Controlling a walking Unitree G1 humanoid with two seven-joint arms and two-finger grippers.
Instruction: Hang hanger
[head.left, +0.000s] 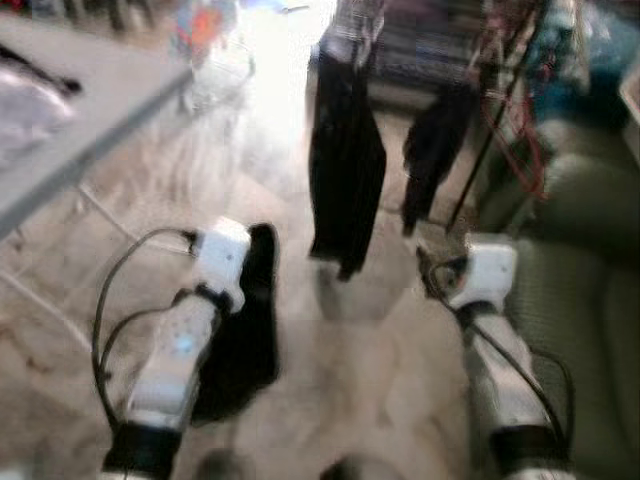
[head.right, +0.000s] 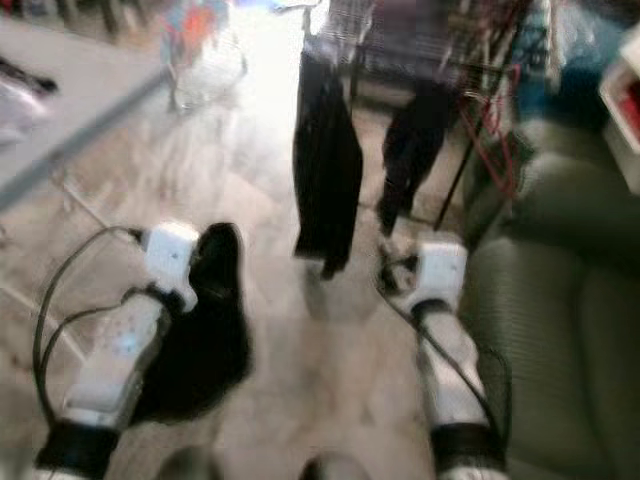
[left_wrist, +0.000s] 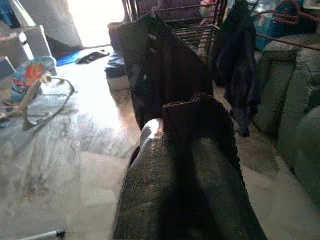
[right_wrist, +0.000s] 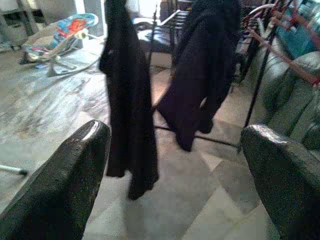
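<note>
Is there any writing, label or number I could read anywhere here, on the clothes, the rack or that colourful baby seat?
None can be read.
The dark garments on the rack: no label or print shows.
The baby bouncer: a colourful pattern, no words that can be made out.
The head views are blurred, so any small print there is lost.

Lived-in home interior, laundry drying indoors.

Pale marbled tile floor (head.left: 350, 390); green upholstered sofa (head.left: 585, 300) along the robot's right; dark garments (right_wrist: 127, 100) hanging from a metal clothes rack (left_wrist: 192, 30); a colourful baby bouncer (right_wrist: 62, 37) on the floor; grey table (head.left: 90, 110) at left; bright daylight beyond.
</note>
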